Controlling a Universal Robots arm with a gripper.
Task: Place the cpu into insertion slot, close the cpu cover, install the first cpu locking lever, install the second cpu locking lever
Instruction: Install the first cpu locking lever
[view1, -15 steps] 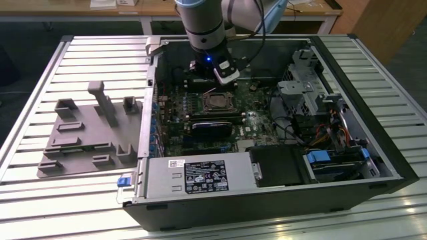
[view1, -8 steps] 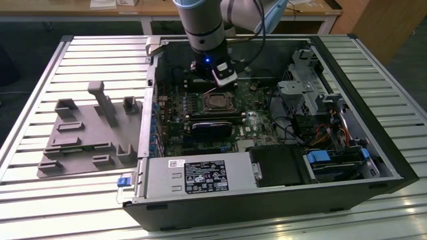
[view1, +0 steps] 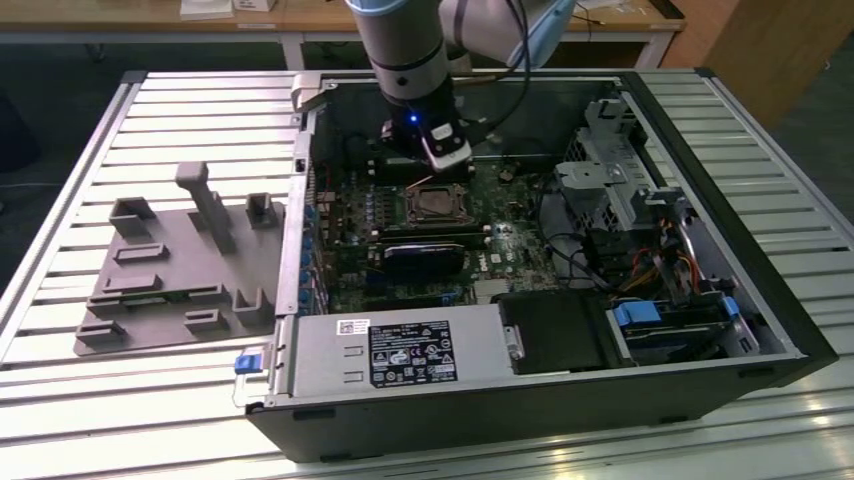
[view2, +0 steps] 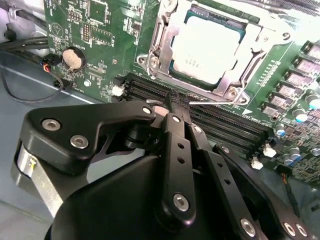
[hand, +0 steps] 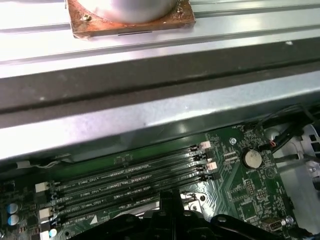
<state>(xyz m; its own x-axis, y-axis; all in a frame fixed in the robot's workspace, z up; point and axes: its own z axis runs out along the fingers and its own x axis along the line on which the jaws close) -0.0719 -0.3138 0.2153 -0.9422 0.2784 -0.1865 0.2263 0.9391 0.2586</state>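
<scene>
OK | hand (view2: 172, 102) fingers together, tips at end of wire locking lever (view2: 215, 103); gripping or just touching, couldn't tell | lever angled up and away from socket's near edge, toward memory slots (view2: 145, 90) | just beyond: cpu (view2: 205, 47) sat in insertion slot (view1: 412, 205), cpu cover (view2: 164, 40) down | open case (view1: 747, 300) on slatted worktop (view1: 134, 420)

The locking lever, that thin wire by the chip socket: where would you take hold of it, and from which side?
Probably its free end, nearest the gripper. The locking lever angles up and away from the cpu cover, leaving room there; that end pokes out toward the memory slots, so come from above on that side.
</scene>
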